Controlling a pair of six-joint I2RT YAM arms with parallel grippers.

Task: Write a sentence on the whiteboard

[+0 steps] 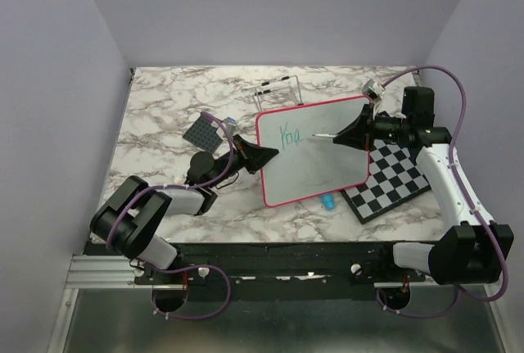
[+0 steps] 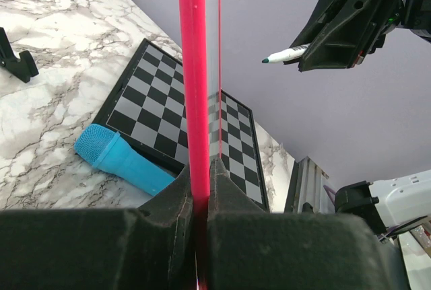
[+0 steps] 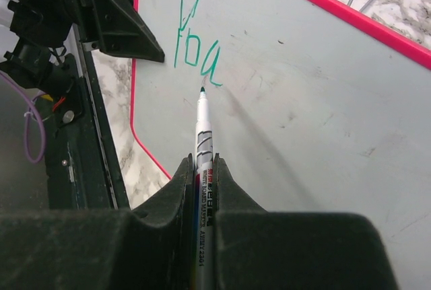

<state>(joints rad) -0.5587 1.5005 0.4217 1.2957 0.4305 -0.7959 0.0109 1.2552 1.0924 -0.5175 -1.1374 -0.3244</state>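
The whiteboard (image 1: 319,156) with its pink-red frame is held tilted up above the table. My left gripper (image 1: 264,156) is shut on its left edge; in the left wrist view the frame (image 2: 192,81) runs edge-on between the jaws. The sentence (image 1: 291,134) is a few green letters at the board's upper left, also seen in the right wrist view (image 3: 192,41). My right gripper (image 1: 357,133) is shut on a white marker (image 3: 204,142). The marker's tip (image 3: 202,89) is just to the right of the last letter, at or just off the board. The marker also shows in the left wrist view (image 2: 286,54).
A black-and-white checkered board (image 1: 393,177) lies under the whiteboard's right side. A blue microphone lies by the whiteboard's lower edge, also in the left wrist view (image 2: 124,159). A wire stand (image 1: 277,92) and a dark dotted pad (image 1: 205,132) sit behind.
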